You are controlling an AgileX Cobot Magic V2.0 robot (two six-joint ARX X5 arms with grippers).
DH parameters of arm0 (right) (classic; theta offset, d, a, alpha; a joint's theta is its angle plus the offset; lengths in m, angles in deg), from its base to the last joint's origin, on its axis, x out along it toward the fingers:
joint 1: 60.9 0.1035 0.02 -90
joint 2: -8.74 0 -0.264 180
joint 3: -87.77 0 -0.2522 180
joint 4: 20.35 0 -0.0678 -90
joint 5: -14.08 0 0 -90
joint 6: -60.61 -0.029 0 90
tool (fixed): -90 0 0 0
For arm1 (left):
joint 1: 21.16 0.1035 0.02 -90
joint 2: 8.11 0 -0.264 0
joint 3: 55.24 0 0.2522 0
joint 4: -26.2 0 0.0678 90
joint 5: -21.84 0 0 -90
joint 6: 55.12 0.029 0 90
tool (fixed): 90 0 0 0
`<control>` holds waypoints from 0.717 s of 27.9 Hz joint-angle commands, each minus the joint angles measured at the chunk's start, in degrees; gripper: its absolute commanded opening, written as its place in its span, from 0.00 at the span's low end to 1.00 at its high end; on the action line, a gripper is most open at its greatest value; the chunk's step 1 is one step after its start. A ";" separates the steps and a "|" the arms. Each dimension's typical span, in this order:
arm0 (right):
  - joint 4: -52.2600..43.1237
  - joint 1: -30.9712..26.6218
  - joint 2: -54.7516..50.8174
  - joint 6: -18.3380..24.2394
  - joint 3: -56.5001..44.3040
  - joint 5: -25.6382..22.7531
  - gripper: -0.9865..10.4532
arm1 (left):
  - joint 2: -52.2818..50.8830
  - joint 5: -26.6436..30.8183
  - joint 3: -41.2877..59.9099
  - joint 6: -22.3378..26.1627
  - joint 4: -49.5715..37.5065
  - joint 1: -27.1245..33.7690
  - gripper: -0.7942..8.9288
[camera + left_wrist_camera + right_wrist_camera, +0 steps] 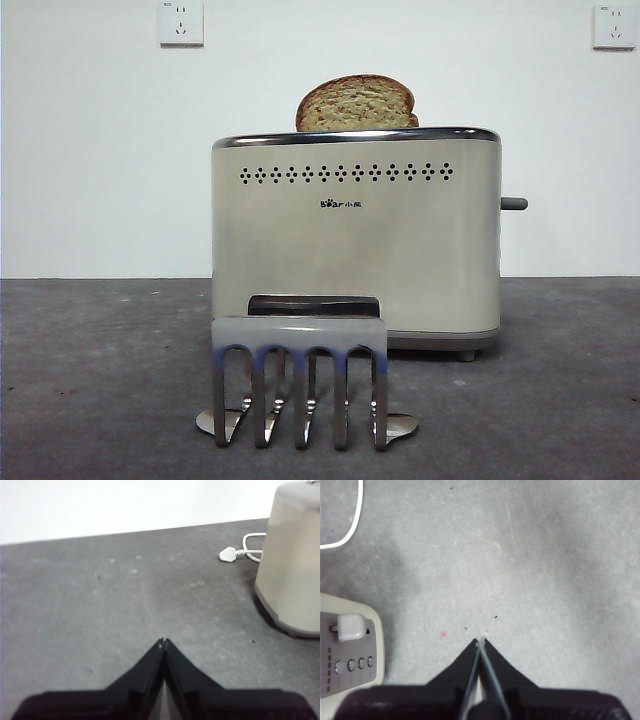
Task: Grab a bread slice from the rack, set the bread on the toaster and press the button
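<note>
I see the slice of bread (356, 104) standing in the top of the toaster (355, 240), its dome poking above the chrome rim. The rack (300, 380) stands bare in front of it on the surface (100, 380). My left tool (163, 641) is clenched on nothing, beside the toaster. My right tool (480, 641) is also clenched, near the button (351, 626).

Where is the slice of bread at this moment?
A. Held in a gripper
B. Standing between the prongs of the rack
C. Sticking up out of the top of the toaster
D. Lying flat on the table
C: the slice of bread rises above the toaster rim, while the rack holds nothing.
</note>
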 commanded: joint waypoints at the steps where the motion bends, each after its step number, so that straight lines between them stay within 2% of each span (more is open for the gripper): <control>1: -0.13 0.17 0.26 0.39 0.04 -0.20 0.09 | -3.67 -0.20 3.43 -4.52 -1.51 -0.63 0.08; 5: -0.13 0.20 0.24 0.39 0.04 -0.17 0.09 | -7.08 0.31 4.76 -4.61 0.46 -1.29 0.08; 11: -0.13 0.17 0.24 0.39 0.04 -0.20 0.09 | -7.52 6.08 4.76 -4.59 0.92 -2.14 0.08; 20: -0.13 0.17 0.24 0.39 0.04 -0.20 0.09 | -7.32 5.73 4.76 -4.94 0.68 -2.25 0.08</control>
